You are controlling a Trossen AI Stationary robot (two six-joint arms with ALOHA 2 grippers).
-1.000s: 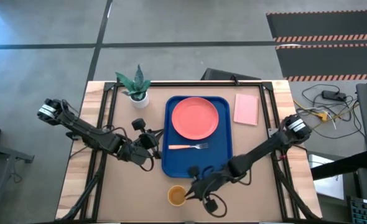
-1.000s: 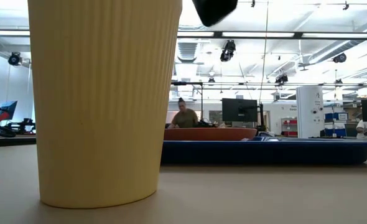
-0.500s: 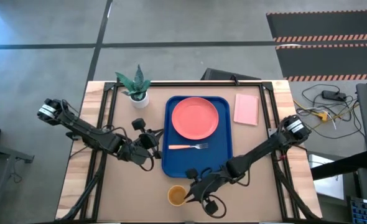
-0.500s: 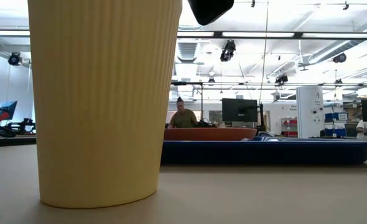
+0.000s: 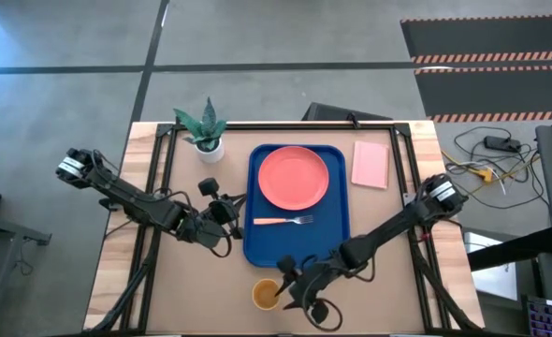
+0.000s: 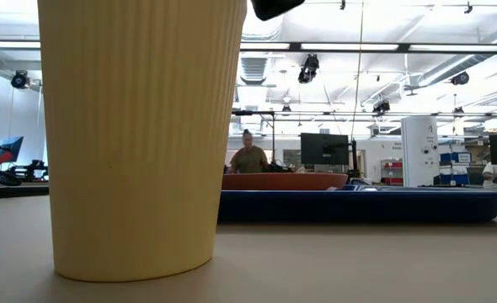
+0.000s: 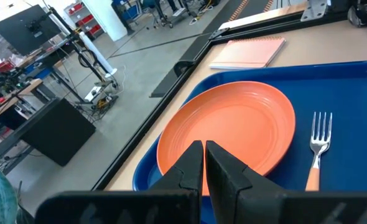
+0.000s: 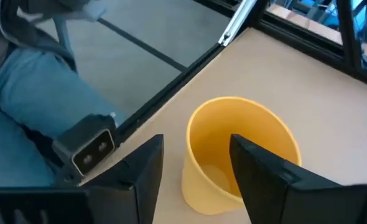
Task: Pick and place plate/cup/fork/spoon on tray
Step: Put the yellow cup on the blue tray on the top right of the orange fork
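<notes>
The yellow cup [image 5: 266,295] stands upright on its base near the table's front edge and fills the low view [image 6: 139,135]. The blue tray [image 5: 327,239] holds the coral plate [image 5: 294,178] at its far end and the fork [image 5: 283,220] in its middle. The spoon does not show plainly. My right gripper [image 5: 290,284] is open and hangs just right of the cup and above it. In the right wrist view its fingers [image 8: 147,168] stand apart with the cup [image 8: 233,149] ahead of them. My left gripper [image 7: 204,148] is shut and empty beside the tray's left rim [image 5: 231,211].
A potted plant [image 5: 204,126] stands at the far left and a pale pink pad [image 5: 370,164] lies right of the tray. A small camera [image 8: 87,146] sits at the front edge near the cup. A person's leg [image 8: 22,93] shows beyond that edge.
My right gripper has moved a little toward the cup and the table's left edge, and has risen slightly in the low view. The cup, the tray and my left arm have stayed put.
</notes>
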